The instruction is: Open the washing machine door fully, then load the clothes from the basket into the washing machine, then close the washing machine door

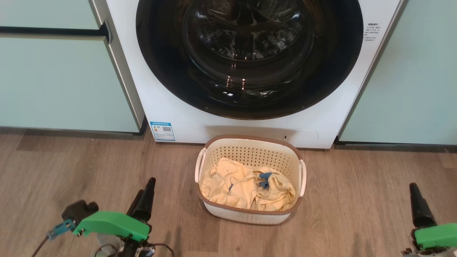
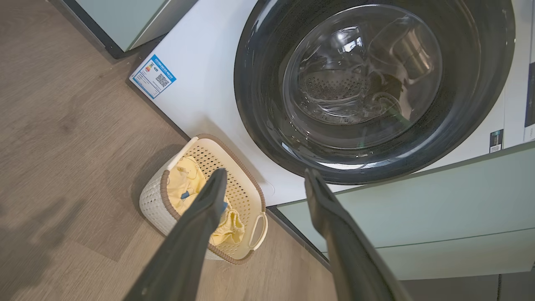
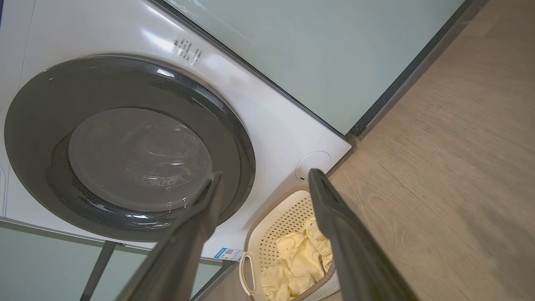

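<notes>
The door (image 1: 250,53) sits shut, flush in the machine (image 1: 171,114); the basket (image 1: 250,151) stands on the floor just before it, clothes (image 1: 242,189) heaped inside; the left gripper (image 2: 265,174) and right gripper (image 3: 266,174) hang low, jaws apart and empty, well short of the door; no handle can be made out, so a gripper should probably hook the door's edge and swing it wide, clear of the basket.

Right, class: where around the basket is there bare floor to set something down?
Bare wood floor lies left of the basket, between pale green cabinet and left gripper, and right of it, toward the right gripper. Crowded: the slim gap between basket and washing machine, and the basket itself, holding clothes.
</notes>
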Motion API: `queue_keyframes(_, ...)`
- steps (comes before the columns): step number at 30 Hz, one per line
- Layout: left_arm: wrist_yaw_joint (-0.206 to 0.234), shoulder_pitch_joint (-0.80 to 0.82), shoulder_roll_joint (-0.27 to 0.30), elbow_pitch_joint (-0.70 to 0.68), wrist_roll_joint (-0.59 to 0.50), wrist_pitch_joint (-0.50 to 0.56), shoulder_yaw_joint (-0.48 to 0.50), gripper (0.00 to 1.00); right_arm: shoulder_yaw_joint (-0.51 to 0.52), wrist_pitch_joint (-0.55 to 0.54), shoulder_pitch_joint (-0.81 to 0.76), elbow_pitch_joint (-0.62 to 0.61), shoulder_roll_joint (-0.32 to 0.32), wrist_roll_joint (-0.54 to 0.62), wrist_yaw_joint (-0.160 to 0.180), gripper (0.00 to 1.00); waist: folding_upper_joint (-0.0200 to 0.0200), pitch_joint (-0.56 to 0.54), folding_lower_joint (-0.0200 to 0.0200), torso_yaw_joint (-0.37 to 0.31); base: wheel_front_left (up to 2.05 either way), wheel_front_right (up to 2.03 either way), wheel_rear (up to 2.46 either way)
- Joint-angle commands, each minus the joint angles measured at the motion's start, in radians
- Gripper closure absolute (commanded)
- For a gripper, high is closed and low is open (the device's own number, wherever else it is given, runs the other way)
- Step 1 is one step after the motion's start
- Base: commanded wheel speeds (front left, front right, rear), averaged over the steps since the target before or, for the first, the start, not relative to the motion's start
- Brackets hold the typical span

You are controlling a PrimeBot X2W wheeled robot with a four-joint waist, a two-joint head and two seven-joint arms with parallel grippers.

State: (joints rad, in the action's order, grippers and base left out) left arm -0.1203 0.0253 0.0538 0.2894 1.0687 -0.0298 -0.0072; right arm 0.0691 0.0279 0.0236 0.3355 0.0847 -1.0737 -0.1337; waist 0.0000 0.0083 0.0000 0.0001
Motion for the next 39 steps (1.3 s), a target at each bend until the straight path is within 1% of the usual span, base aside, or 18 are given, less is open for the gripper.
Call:
queue_keyframes(1, -0.004, 0.056, 0.014, -0.041, -0.037, -0.015, 0.007, 0.0, -0.003, 0.016, 0.059, -0.032, 0.023, 0.048, 0.001, 0.0, 0.0, 0.0, 0.0, 0.0, 0.0, 0.0, 0.0)
queue_keyframes(8, -0.005, 0.062, 0.012, -0.048, -0.14, -0.036, 0.002, 0.0, -0.001, 0.037, 0.064, -0.041, 0.019, 0.238, 0.001, 0.0, 0.0, 0.002, 0.0, 0.0, 0.0, 0.0, 0.0)
queue_keyframes(13, -0.005, 0.066, 0.012, -0.052, -0.207, -0.05, -0.002, 0.0, 0.0, 0.052, 0.065, -0.048, 0.014, 0.335, 0.002, 0.0, 0.0, 0.002, 0.0, 0.001, 0.0, 0.0, 0.0)
queue_keyframes(26, -0.006, 0.081, 0.015, -0.051, -0.381, -0.092, -0.02, 0.0, -0.014, 0.093, 0.069, -0.063, 0.006, 0.524, 0.002, 0.0, 0.0, 0.002, 0.0, 0.0, 0.0, 0.0, 0.0)
queue_keyframes(39, -0.007, 0.097, 0.015, -0.032, -0.521, -0.13, -0.032, 0.0, -0.024, 0.132, 0.074, -0.067, 0.011, 0.684, 0.002, 0.0, 0.0, -0.001, 0.0, 0.004, 0.0, 0.0, 0.0)
